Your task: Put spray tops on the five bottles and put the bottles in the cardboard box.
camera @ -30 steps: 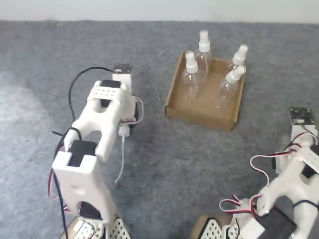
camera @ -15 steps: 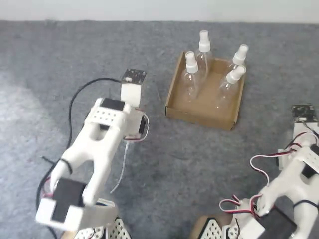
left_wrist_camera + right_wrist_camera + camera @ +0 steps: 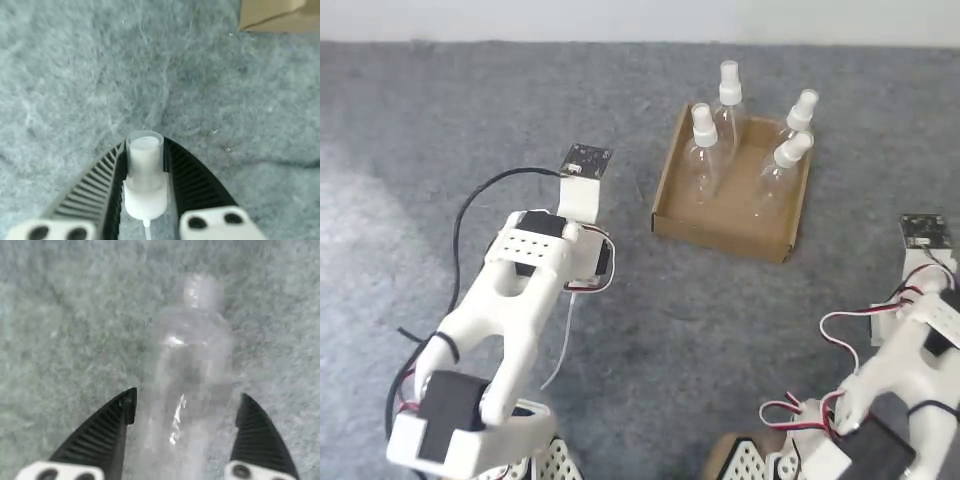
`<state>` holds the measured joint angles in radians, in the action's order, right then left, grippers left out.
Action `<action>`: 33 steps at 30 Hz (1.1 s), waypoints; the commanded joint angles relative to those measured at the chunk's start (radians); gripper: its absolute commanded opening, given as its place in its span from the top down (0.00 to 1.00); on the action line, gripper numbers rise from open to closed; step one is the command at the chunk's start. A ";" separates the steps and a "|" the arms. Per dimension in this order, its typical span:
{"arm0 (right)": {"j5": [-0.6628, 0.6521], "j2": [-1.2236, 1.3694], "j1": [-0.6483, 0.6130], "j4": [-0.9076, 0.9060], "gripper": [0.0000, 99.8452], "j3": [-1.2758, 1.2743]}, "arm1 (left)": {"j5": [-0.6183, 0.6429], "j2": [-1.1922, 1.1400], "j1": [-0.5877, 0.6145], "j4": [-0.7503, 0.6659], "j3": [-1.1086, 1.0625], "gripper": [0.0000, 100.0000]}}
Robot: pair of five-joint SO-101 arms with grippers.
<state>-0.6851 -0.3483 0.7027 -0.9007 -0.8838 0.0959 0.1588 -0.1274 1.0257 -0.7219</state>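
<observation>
The left gripper [image 3: 145, 146] is clenched on a white spray top [image 3: 145, 172], its ribbed jaws pinching the collar on both sides with the nozzle cap poking out past the tips. In the high view a thin dip tube [image 3: 563, 345] trails from it over the grey carpet [image 3: 720, 320], left of centre under the left arm [image 3: 520, 300]. I'd call that top light and hard enough to take a firm squeeze at the collar, but the tube looks whippy and could catch on a bottle's rim, so it wants lining up before going in. The right gripper [image 3: 188, 397], at the lower right of the high view, is released, with its jaws spread either side of a clear, uncapped plastic bottle [image 3: 192, 355] and not touching it; whether the bottle stands or lies on the carpet, I cannot tell. It looks empty, thin-walled and slick, so it is likely to dent or squirt free if squeezed hard, and the body below the shoulder seems the safest grip. The cardboard box [image 3: 720, 235] sits at the upper right of centre, with four capped bottles [image 3: 705, 150] inside.
</observation>
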 commanded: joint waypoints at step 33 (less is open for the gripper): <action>0.083 0.469 -0.067 -0.093 0.86 0.516 | -0.005 0.052 -0.005 -0.058 -0.018 0.99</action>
<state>-0.5976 0.1289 0.6506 -1.0280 -0.4496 0.0959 0.1588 -0.1274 0.9874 -0.7419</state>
